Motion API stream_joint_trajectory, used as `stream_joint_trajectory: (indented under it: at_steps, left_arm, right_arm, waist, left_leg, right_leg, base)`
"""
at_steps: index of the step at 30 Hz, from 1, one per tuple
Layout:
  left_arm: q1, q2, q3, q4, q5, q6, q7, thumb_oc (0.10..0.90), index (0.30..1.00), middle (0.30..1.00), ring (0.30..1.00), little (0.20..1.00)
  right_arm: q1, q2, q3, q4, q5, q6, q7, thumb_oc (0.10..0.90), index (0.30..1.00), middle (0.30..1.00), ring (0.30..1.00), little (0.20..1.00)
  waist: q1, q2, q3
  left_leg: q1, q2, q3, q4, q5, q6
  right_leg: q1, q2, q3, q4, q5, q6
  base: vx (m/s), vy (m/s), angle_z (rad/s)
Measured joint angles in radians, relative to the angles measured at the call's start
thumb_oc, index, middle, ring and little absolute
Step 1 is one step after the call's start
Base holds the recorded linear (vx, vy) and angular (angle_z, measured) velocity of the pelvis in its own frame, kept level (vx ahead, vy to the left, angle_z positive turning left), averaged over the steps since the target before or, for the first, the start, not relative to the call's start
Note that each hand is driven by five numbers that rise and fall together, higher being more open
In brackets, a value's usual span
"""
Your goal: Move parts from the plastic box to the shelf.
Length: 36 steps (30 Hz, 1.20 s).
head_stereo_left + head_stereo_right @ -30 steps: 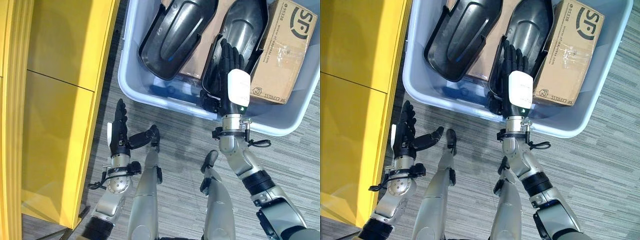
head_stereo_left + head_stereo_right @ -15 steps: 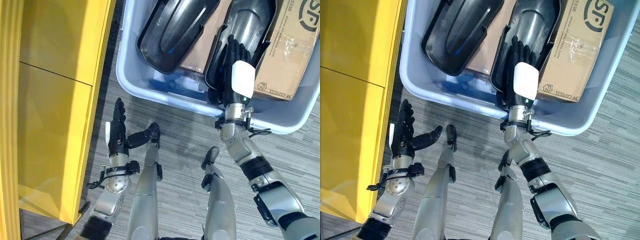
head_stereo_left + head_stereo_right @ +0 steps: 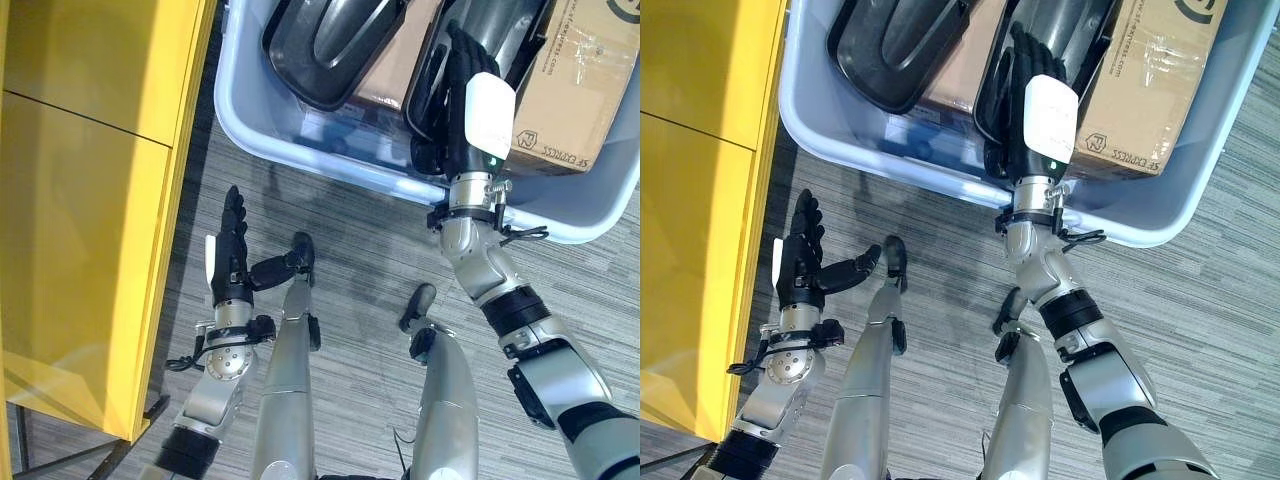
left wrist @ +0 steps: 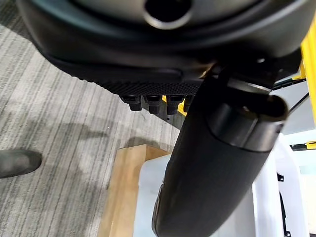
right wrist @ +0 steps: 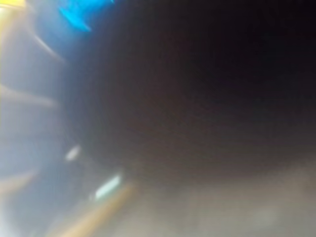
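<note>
I logged, left to right: yellow shelf point(image 3: 90, 200); left hand point(image 3: 232, 262) over the floor, fingers straight and spread, holding nothing; grey box point(image 3: 262, 130) holding two black parts point(image 3: 330, 45); right hand point(image 3: 462, 105) inside on the right part point(image 3: 1060, 30), fingers extended, grip unclear; carton point(image 3: 575, 90) beside it.

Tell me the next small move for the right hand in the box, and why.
Probably curl the right hand round the near end of the dark part beneath it. The hand lies on that part inside the plastic box, beside the cardboard box; whether its fingers grip yet cannot be seen. The left hand hangs open over the floor.
</note>
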Motion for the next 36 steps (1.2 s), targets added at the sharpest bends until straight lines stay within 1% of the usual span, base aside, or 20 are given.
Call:
stream_joint_trajectory:
  at_steps: [3, 5, 6, 9, 11, 13, 14, 18, 20, 24, 25, 27, 28, 29, 31, 33, 36]
  left_arm:
    - [0.001, -0.001, -0.001, 0.0, 0.0, 0.0, 0.0, 0.9, 1.0, 1.0, 1.0, 1.0]
    - [0.001, -0.001, -0.001, 0.0, 0.0, 0.0, 0.0, 0.9, 1.0, 1.0, 1.0, 1.0]
    - [-0.001, -0.001, -0.001, 0.0, -0.001, 0.0, 0.0, 0.9, 1.0, 1.0, 1.0, 1.0]
    - [-0.004, -0.001, 0.0, 0.001, -0.001, 0.001, -0.001, 0.9, 1.0, 1.0, 1.0, 1.0]
    - [-0.003, -0.003, -0.002, 0.004, -0.002, 0.003, -0.002, 0.9, 1.0, 1.0, 1.0, 1.0]
    - [0.002, -0.003, -0.008, 0.006, -0.003, 0.005, -0.003, 0.9, 1.0, 1.0, 1.0, 1.0]
    - [0.01, -0.002, -0.012, 0.004, -0.003, 0.0, -0.004, 0.9, 1.0, 1.0, 1.0, 1.0]
    - [0.032, -0.003, -0.012, 0.005, -0.002, 0.001, -0.026, 0.9, 1.0, 1.0, 1.0, 1.0]
    - [0.042, -0.006, -0.012, 0.015, -0.003, 0.005, -0.044, 0.9, 1.0, 1.0, 1.0, 1.0]
    - [0.058, -0.011, -0.02, 0.047, -0.003, 0.023, -0.069, 0.9, 1.0, 1.0, 1.0, 1.0]
    - [0.077, -0.011, -0.013, 0.046, -0.003, 0.023, -0.087, 0.9, 1.0, 1.0, 1.0, 1.0]
    - [0.096, -0.011, -0.012, 0.044, -0.003, 0.022, -0.089, 0.9, 1.0, 1.0, 1.0, 1.0]
    - [0.107, -0.011, -0.001, 0.041, -0.004, 0.023, -0.11, 0.9, 1.0, 1.0, 1.0, 1.0]
    - [0.111, -0.011, 0.004, 0.041, -0.004, 0.024, -0.115, 0.9, 1.0, 1.0, 1.0, 1.0]
    - [0.124, -0.011, 0.01, 0.042, -0.005, 0.024, -0.126, 0.9, 1.0, 1.0, 1.0, 1.0]
    - [0.129, -0.011, 0.011, 0.041, -0.017, 0.024, -0.134, 0.9, 1.0, 1.0, 1.0, 1.0]
    - [0.136, -0.011, 0.026, 0.041, -0.038, 0.026, -0.168, 0.9, 1.0, 1.0, 1.0, 1.0]
  right_arm:
    - [0.0, -0.011, 0.004, 0.005, -0.003, 0.001, -0.047, 0.4, 0.3, 0.3, 0.3, 0.3]
    - [0.009, -0.018, 0.011, 0.009, -0.008, -0.001, -0.054, 0.4, 0.3, 0.3, 0.3, 0.3]
    - [0.014, -0.021, 0.014, 0.009, -0.019, -0.006, -0.057, 0.4, 0.3, 0.3, 0.3, 0.3]
    - [0.031, -0.015, 0.014, 0.019, -0.023, -0.005, -0.06, 0.4, 0.3, 0.3, 0.3, 0.3]
    - [0.07, -0.013, 0.013, 0.003, -0.02, 0.004, -0.05, 0.4, 0.3, 0.3, 0.3, 0.3]
    - [0.139, -0.013, 0.014, -0.02, -0.017, 0.011, -0.015, 0.4, 0.3, 0.3, 0.3, 0.3]
    - [0.193, -0.012, 0.021, -0.031, -0.018, 0.004, 0.0, 0.4, 0.3, 0.3, 0.3, 0.3]
    - [0.302, -0.012, 0.023, -0.117, -0.012, -0.005, 0.044, 0.4, 0.3, 0.3, 0.3, 0.3]
    - [0.322, -0.009, 0.023, -0.13, 0.02, -0.006, 0.074, 0.4, 0.3, 0.3, 0.3, 0.3]
    - [0.376, -0.005, 0.024, -0.132, 0.073, -0.011, 0.133, 0.4, 0.3, 0.3, 0.3, 0.3]
    - [0.394, -0.005, 0.021, -0.14, 0.097, -0.014, 0.154, 0.4, 0.3, 0.3, 0.3, 0.3]
    - [0.418, -0.008, 0.008, -0.172, 0.106, -0.019, 0.159, 0.4, 0.3, 0.3, 0.3, 0.3]
    - [0.426, -0.027, 0.001, -0.23, 0.118, -0.02, 0.182, 0.4, 0.3, 0.3, 0.3, 0.3]
    - [0.43, -0.032, 0.0, -0.247, 0.122, -0.021, 0.19, 0.4, 0.3, 0.3, 0.3, 0.3]
    - [0.439, -0.031, -0.003, -0.258, 0.127, -0.025, 0.193, 0.4, 0.3, 0.3, 0.3, 0.3]
    - [0.445, -0.032, -0.013, -0.281, 0.138, -0.027, 0.207, 0.4, 0.3, 0.3, 0.3, 0.3]
    - [0.447, -0.036, -0.048, -0.371, 0.137, -0.035, 0.221, 0.4, 0.3, 0.3, 0.3, 0.3]
  waist:
    - [0.007, 0.0, 0.0]
    - [0.006, 0.0, -0.001]
    - [0.004, 0.0, -0.001]
    - [0.006, 0.0, -0.001]
    - [0.007, 0.0, -0.001]
    - [0.009, 0.0, -0.001]
    - [0.007, 0.0, -0.007]
    - [0.005, 0.004, -0.011]
    - [0.009, 0.005, -0.01]
    - [0.007, 0.009, -0.011]
    - [0.01, 0.013, -0.013]
    - [0.01, 0.025, -0.027]
    - [0.006, 0.048, -0.043]
    - [0.006, 0.051, -0.045]
    - [0.008, 0.052, -0.053]
    - [0.008, 0.053, -0.08]
    - [0.002, 0.05, -0.115]
  left_leg:
    - [0.001, 0.004, 0.001, 0.012, 0.002, 0.0]
    - [0.004, 0.004, 0.003, 0.015, 0.006, 0.003]
    - [0.009, 0.005, 0.004, 0.016, 0.011, 0.01]
    - [0.034, 0.004, 0.006, 0.011, 0.012, 0.01]
    - [0.093, 0.002, 0.007, 0.001, 0.018, 0.001]
    - [0.18, 0.001, 0.007, -0.035, 0.017, 0.002]
    - [0.239, -0.002, 0.007, -0.05, 0.014, 0.003]
    - [0.348, 0.002, 0.015, -0.105, 0.018, 0.0]
    - [0.39, 0.012, 0.034, -0.128, 0.025, -0.007]
    - [0.509, 0.016, 0.038, -0.157, 0.026, -0.01]
    - [0.563, 0.016, 0.049, -0.188, 0.023, -0.007]
    - [0.591, 0.016, 0.057, -0.201, 0.022, -0.007]
    - [0.613, 0.01, 0.065, -0.221, 0.012, -0.004]
    - [0.632, 0.007, 0.072, -0.232, 0.016, 0.001]
    - [0.661, 0.0, 0.079, -0.242, 0.021, -0.002]
    - [0.685, -0.009, 0.088, -0.267, 0.018, 0.002]
    - [0.729, -0.021, 0.106, -0.287, 0.02, 0.002]
  right_leg:
    - [-0.006, -0.001, 0.003, 0.028, -0.013, -0.009]
    - [-0.003, -0.003, 0.002, 0.032, -0.015, -0.01]
    - [0.003, -0.003, 0.001, 0.031, -0.015, -0.01]
    - [0.03, -0.004, 0.0, 0.027, -0.014, -0.007]
    - [0.097, -0.004, -0.008, 0.01, -0.01, 0.001]
    - [0.18, -0.003, -0.016, -0.023, -0.009, 0.005]
    - [0.239, -0.003, -0.016, -0.045, -0.012, 0.012]
    - [0.339, 0.013, -0.017, -0.097, -0.001, 0.023]
    - [0.378, 0.028, -0.015, -0.129, 0.015, 0.025]
    - [0.519, 0.042, -0.022, -0.217, 0.042, 0.037]
    - [0.577, 0.049, -0.023, -0.267, 0.061, 0.043]
    - [0.618, 0.053, -0.022, -0.319, 0.083, 0.05]
    - [0.66, 0.056, -0.022, -0.385, 0.123, 0.06]
    - [0.681, 0.056, -0.022, -0.41, 0.135, 0.065]
    - [0.722, 0.055, -0.023, -0.452, 0.152, 0.07]
    - [0.753, 0.052, -0.023, -0.499, 0.172, 0.077]
    - [0.817, 0.051, -0.022, -0.585, 0.208, 0.086]
  base:
    - [0.0, -0.008, 0.02]
    - [0.0, 0.0, 0.0]
    - [0.0, 0.0, 0.0]
    - [0.0, -0.012, 0.01]
    - [0.0, -0.04, 0.05]
    - [0.01, -0.031, 0.04]
    - [0.02, -0.048, -0.02]
    - [0.03, -0.031, -0.08]
    - [0.03, -0.02, -0.16]
    - [0.08, 0.0, -0.08]
    - [0.08, 0.008, -0.1]
    - [0.09, 0.003, -0.12]
    - [0.06, 0.003, -0.12]
    - [0.06, 0.005, -0.11]
    - [0.05, 0.003, -0.04]
    - [0.05, 0.005, -0.05]
    - [0.07, 0.019, -0.11]
